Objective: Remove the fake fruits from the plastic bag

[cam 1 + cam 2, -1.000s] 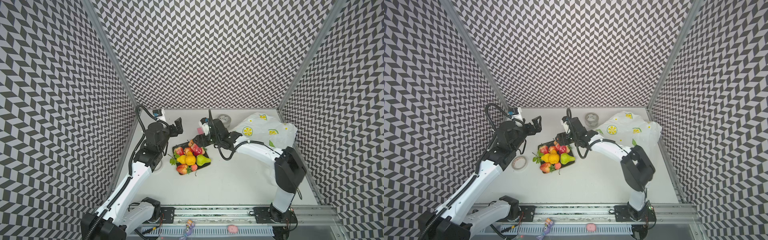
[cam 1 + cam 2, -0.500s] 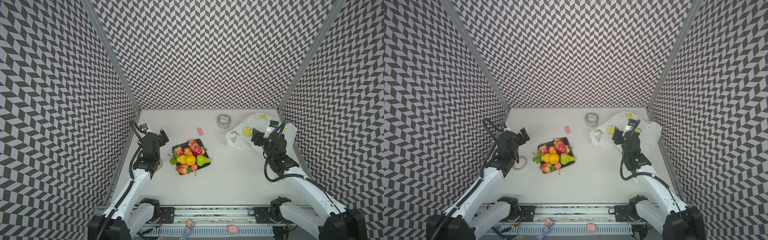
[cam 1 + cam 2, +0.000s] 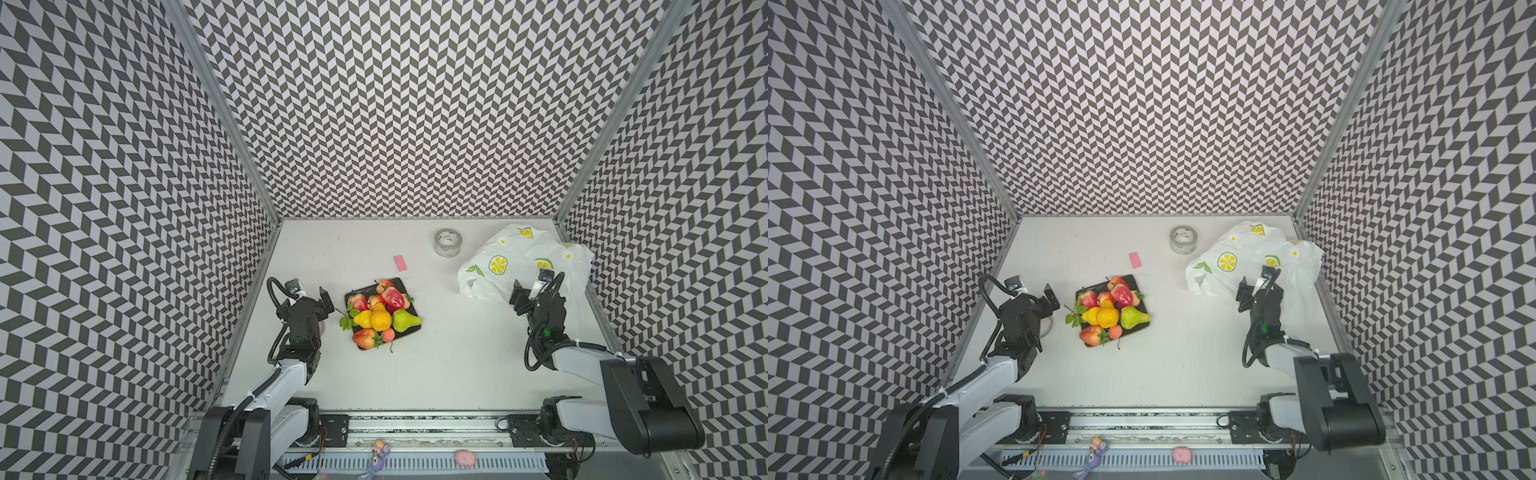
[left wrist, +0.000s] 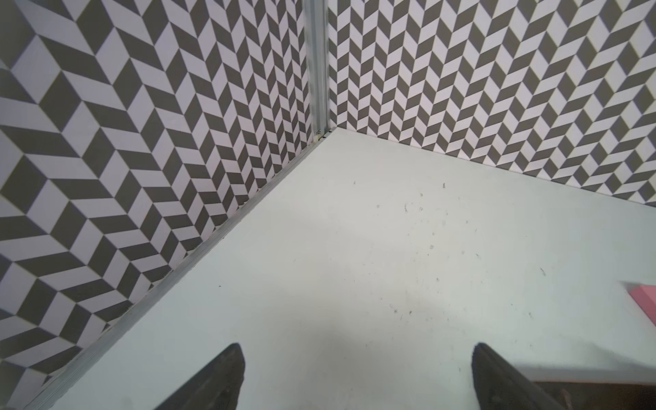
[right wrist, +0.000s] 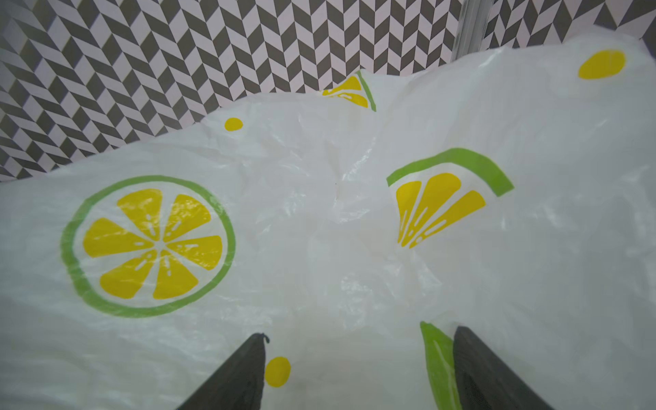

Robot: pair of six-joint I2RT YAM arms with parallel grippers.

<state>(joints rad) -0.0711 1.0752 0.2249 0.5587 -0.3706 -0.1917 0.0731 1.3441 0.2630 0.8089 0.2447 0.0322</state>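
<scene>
So, status. Table [image 3: 457,374] first. The plastic bag [image 3: 511,262] sits crumpled in the far right corner against the wall, print side up, in both top views. The fake fruits [image 3: 380,316] are piled on a black tray [image 3: 400,283] mid-table, nearer my left side and well apart from the bag: pear, lemon, strawberries and peach balls, all out in the open.

My read is that the task is done or near done. No fruit is visible in or on the bag, but the film is opaque and puffed, so I can't tell if one is hiding inside. What's left, at most, is a check of the bag.

Arms: both are folded back low toward the front rail, elbows down, wrists pointing at the far wall. The left arm is parked just beside the tray, on the wall side. The right arm is at the near edge of the bag.

The left gripper [image 4: 355,349] has its jaws wide apart over bare table, holding nothing. The right gripper [image 5: 360,333] also has its jaws apart. It hangs over the bag film with nothing pinched between them.

Small stuff: a tape roll [image 3: 448,243] sits near the back wall, just beside the bag. A pink block [image 3: 400,263] lies between the roll and the tray. Neither is touched.
</scene>
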